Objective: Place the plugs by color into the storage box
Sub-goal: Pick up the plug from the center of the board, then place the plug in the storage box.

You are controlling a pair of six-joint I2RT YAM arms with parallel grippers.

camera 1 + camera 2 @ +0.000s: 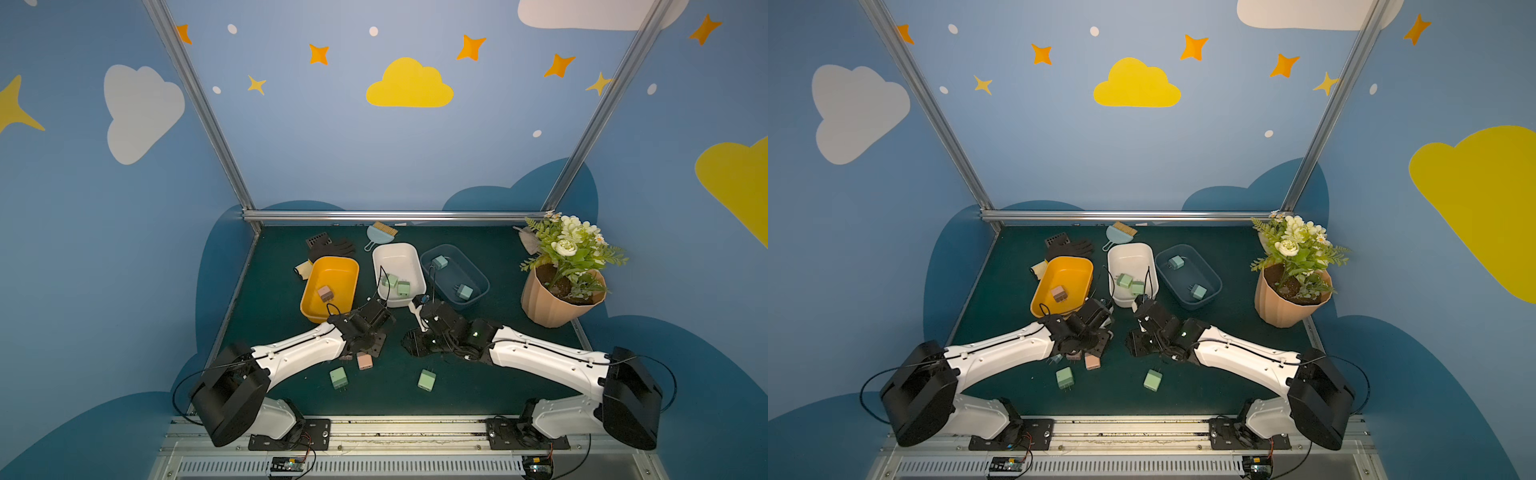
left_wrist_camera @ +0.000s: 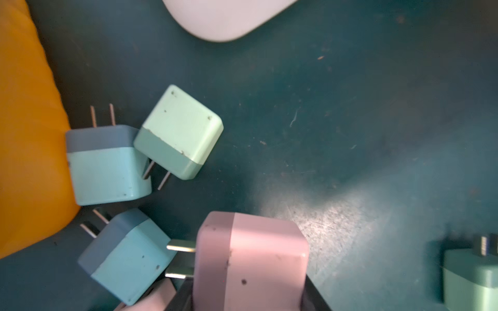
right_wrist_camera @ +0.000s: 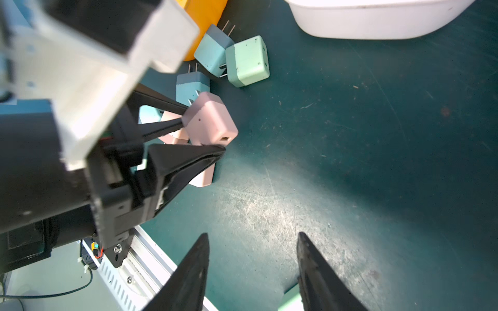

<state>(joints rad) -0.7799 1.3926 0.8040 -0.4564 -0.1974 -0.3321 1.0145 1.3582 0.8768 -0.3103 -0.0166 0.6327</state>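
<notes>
My left gripper (image 3: 204, 129) is shut on a pink plug (image 2: 250, 258), just above the mat. Beside it lie two blue plugs (image 2: 107, 167) (image 2: 126, 255), a green plug (image 2: 180, 132) and another pink plug (image 1: 364, 360). Two more green plugs (image 1: 338, 377) (image 1: 427, 379) lie nearer the front. The yellow box (image 1: 307, 286) holds one pink plug (image 1: 325, 293). Two green plugs (image 1: 390, 280) sit in the white box (image 1: 399, 246), and two blue ones (image 1: 464, 291) in the blue box (image 1: 478, 270). My right gripper (image 3: 252, 237) hangs open over bare mat, holding nothing.
A potted flower (image 1: 561, 299) stands at the right. Behind the boxes lie a black glove (image 1: 332, 248) and a small brush with dustpan (image 1: 380, 232). A metal rail (image 1: 374, 428) runs along the front edge. The two wrists are close together at the centre.
</notes>
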